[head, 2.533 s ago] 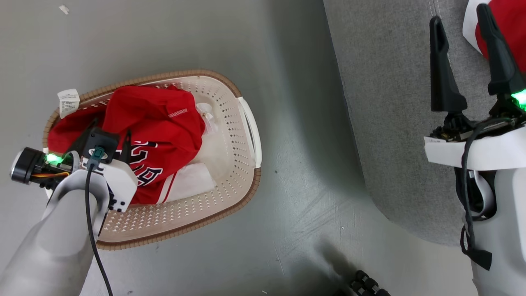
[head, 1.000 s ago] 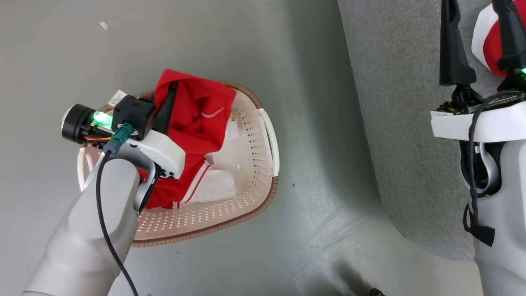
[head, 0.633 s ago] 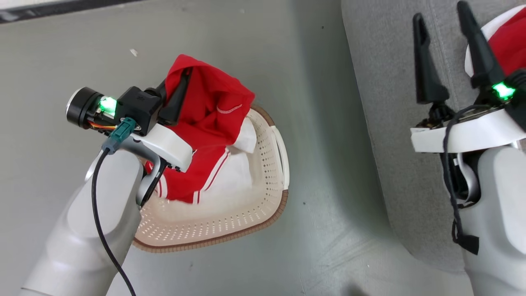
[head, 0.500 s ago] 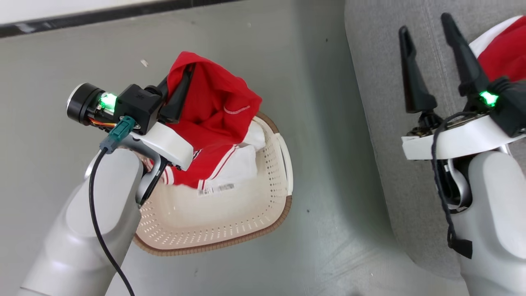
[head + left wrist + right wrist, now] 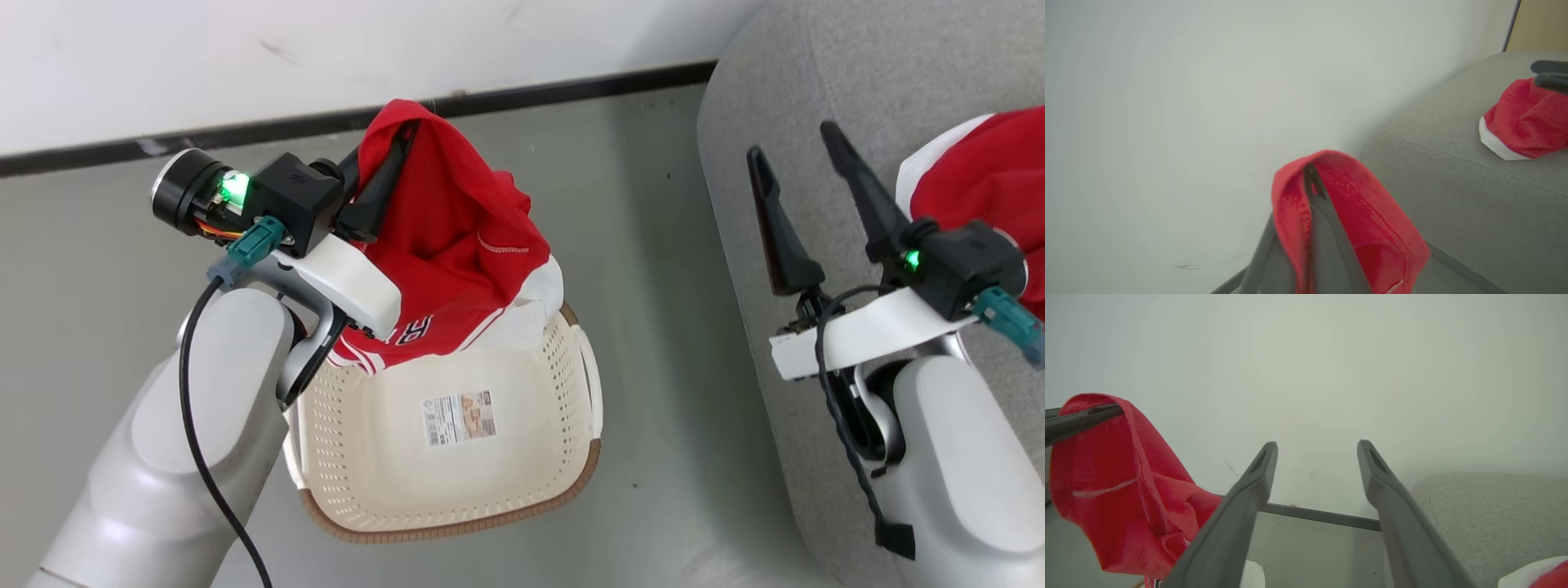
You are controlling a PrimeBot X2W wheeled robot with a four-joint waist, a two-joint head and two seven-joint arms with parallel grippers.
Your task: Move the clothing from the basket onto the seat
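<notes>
My left gripper [image 5: 406, 135] is shut on a fold of the red clothing [image 5: 457, 237], which hangs from it above the cream basket [image 5: 522, 490]. The garment's white-trimmed lower edge dangles at the basket's far rim. In the left wrist view the closed fingers [image 5: 1312, 183] pinch the red cloth [image 5: 1367, 208]. My right gripper [image 5: 789, 139] stands open and empty over the grey seat [image 5: 816, 82], its jaws wide apart [image 5: 1317, 444]. A second red and white garment [image 5: 980, 188] lies on the seat beside it.
A paper label [image 5: 460, 416] is stuck to the basket's bottom. A white wall [image 5: 326, 49] with a black baseboard [image 5: 571, 86] runs behind the basket. Grey floor [image 5: 661, 327] separates basket and seat.
My left gripper has lifted the red garment up out of the basket, baring its bottom. The head camera has tilted up, bringing the wall into view. The right gripper has stayed open.
</notes>
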